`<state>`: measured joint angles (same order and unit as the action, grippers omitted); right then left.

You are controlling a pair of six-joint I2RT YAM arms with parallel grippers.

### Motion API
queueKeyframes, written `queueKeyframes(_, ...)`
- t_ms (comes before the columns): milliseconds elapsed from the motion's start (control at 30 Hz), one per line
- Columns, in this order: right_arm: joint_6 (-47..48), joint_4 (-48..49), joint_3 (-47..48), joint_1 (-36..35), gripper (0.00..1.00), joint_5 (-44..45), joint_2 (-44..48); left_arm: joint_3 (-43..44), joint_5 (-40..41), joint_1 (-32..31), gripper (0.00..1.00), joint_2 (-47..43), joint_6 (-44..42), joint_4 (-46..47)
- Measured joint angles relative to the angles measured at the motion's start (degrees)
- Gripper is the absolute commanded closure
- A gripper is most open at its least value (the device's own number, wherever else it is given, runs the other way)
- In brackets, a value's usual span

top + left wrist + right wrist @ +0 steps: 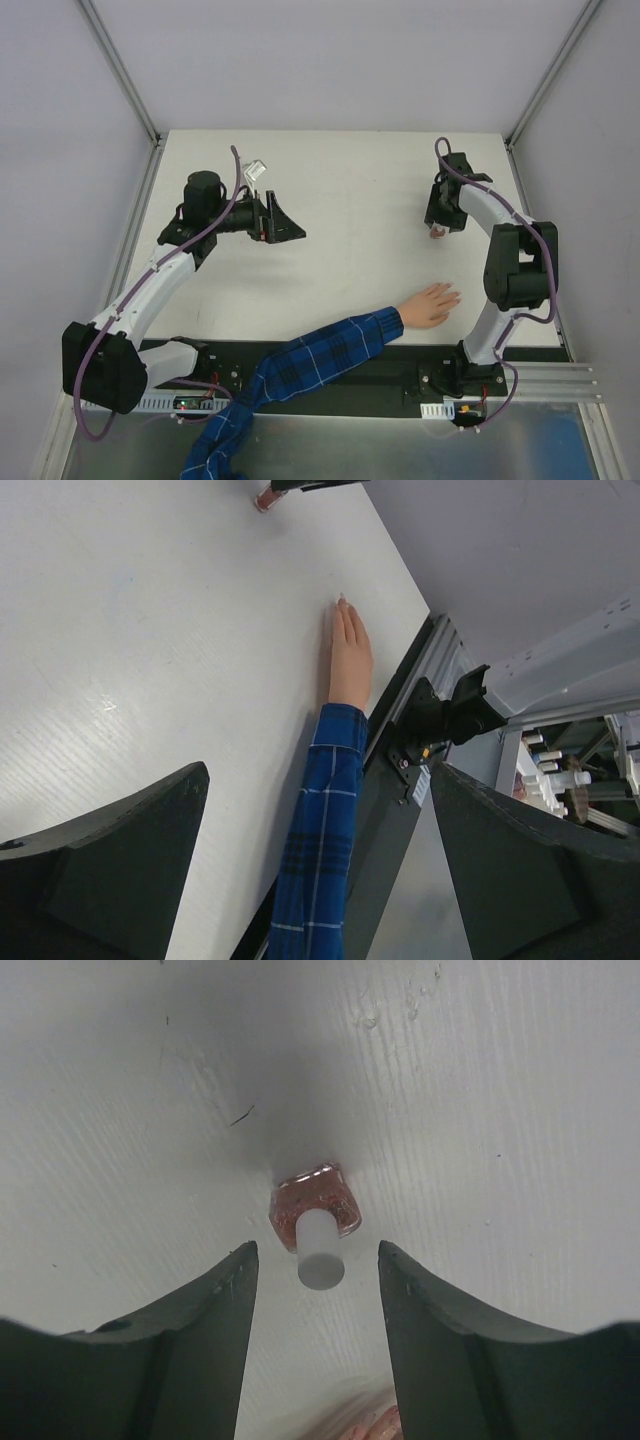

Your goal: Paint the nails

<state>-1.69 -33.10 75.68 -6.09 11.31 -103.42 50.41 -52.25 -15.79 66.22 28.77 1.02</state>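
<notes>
Figure: The pale hand (430, 306) lies flat on the table (350, 170), its plaid sleeve (330, 350) trailing behind the wrist; the nails (341, 600) sit at its fingertips, too small to judge for polish. Near and beyond the fingertips, the right gripper (315, 1252) has jaws apart astride the white cap of a small reddish bottle (315, 1208). Well off to the hand's far left, the left gripper (285, 220) is spread wide.
</notes>
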Motion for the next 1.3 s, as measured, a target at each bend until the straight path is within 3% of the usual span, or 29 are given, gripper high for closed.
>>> queueKeyframes(167, -0.2, 1.2, 0.0, 0.1, 0.58, 0.6, -0.5, -0.2, -0.2, -0.8, 0.08, 0.2, -0.3, 0.0)
queueKeyframes(400, 0.4, 2.8, 0.0, 0.3, 0.62, 1.3, -0.5, -0.2, -0.2, -0.8, 0.08, 1.1, -0.6, 0.0)
queueKeyframes(500, 0.7, 3.2, 0.0, 0.3, 0.73, 1.3, -0.8, -0.2, -0.2, -0.8, 0.08, 1.2, -0.9, 0.0)
queueKeyframes(633, 1.0, 3.5, 0.0, 0.3, 0.78, 1.2, -1.4, -0.2, -0.2, -0.8, 0.08, 1.3, -1.1, 0.0)
queueKeyframes(700, 1.1, 3.5, 0.0, 0.3, 0.99, 1.3, -1.4, -0.2, -0.2, -0.8, 0.08, 1.3, -1.1, 0.0)
queueKeyframes(900, 2.0, 0.1, 1.2, -0.9, 0.99, 1.8, -1.4, -0.5, 0.2, -0.9, 0.15, 1.7, -1.2, 0.5)
queueKeyframes(1033, 2.4, -5.7, 2.1, -6.0, 0.99, 2.5, 0.9, -1.6, 1.3, -2.6, 0.14, 1.9, -1.2, 1.9)
queueKeyframes(1200, 1.2, -11.3, 2.1, -11.9, 0.99, -5.7, 12.9, -1.6, 4.2, -9.2, 0.14, 4.0, -1.3, 5.4)
queueKeyframes(1300, -0.5, -13.9, 2.6, -13.5, 0.99, -9.7, 20.3, -3.9, 7.6, -14.1, 0.16, 4.6, -1.4, 13.6)
